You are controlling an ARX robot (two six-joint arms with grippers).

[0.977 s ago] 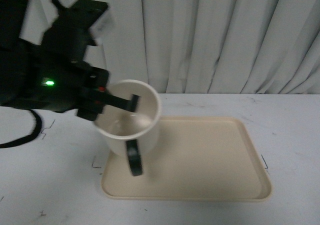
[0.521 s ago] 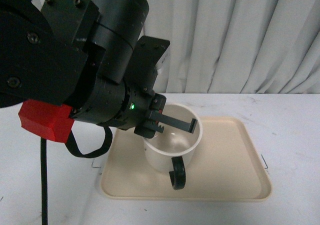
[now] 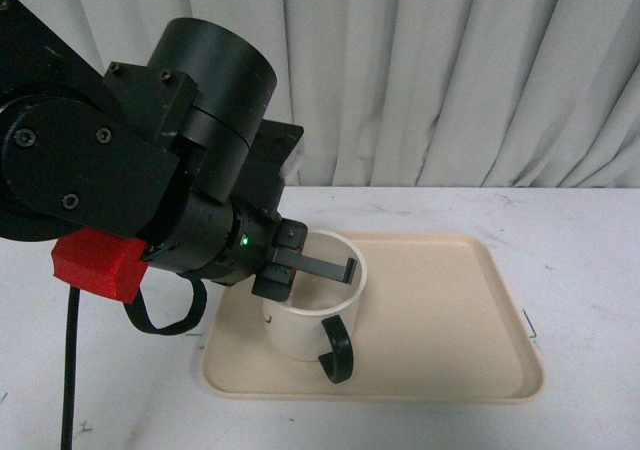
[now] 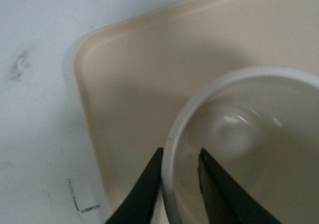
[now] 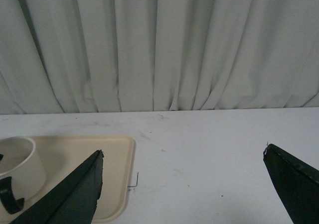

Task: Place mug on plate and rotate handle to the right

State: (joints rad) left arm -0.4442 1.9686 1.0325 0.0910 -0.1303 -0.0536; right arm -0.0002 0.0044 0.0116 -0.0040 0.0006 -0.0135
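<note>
— What do you count here?
— You have one mug (image 3: 305,310) standing upright on the left part of one plate (image 3: 450,375), its one handle (image 3: 338,352) facing near. Your left gripper (image 4: 180,153) is opening around the mug's rim, and your right gripper (image 5: 183,153) is spread wide.

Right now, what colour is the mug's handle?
Glossy black handle on a white mug; clearest in the front view.

Nothing legible: no lettering, label, brand, number or sign to be read on any surface in the three views.
</note>
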